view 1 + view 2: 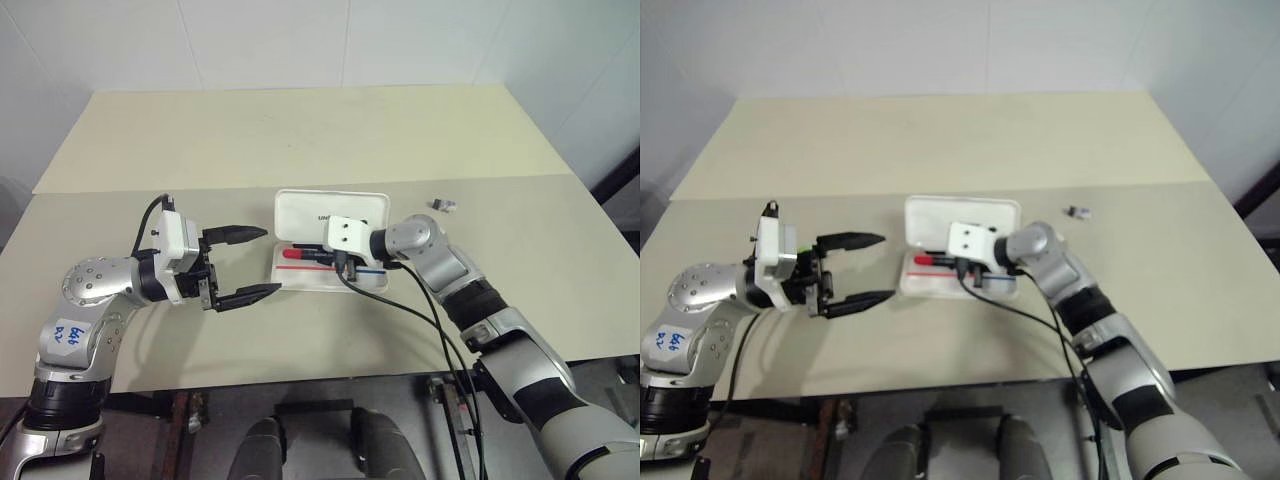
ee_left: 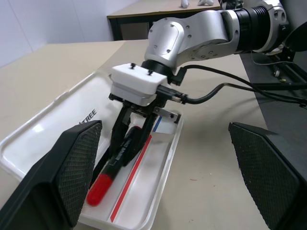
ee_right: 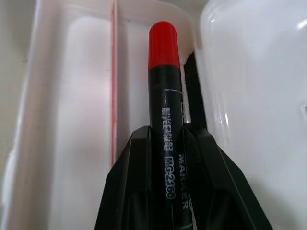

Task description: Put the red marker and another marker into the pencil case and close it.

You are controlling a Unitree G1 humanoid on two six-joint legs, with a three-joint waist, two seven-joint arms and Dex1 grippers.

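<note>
Now your right claw (image 2: 128,143) is clamped on the red marker (image 2: 115,165), its cap low inside the open pencil case (image 1: 330,215) mid-worktop (image 1: 300,130). Your left claw (image 1: 243,265) hangs apart just beside the case, with bare worktop toward the far edge.

Bright even light, soft shadows; near tool fingers (image 2: 72,167) blurred
</note>
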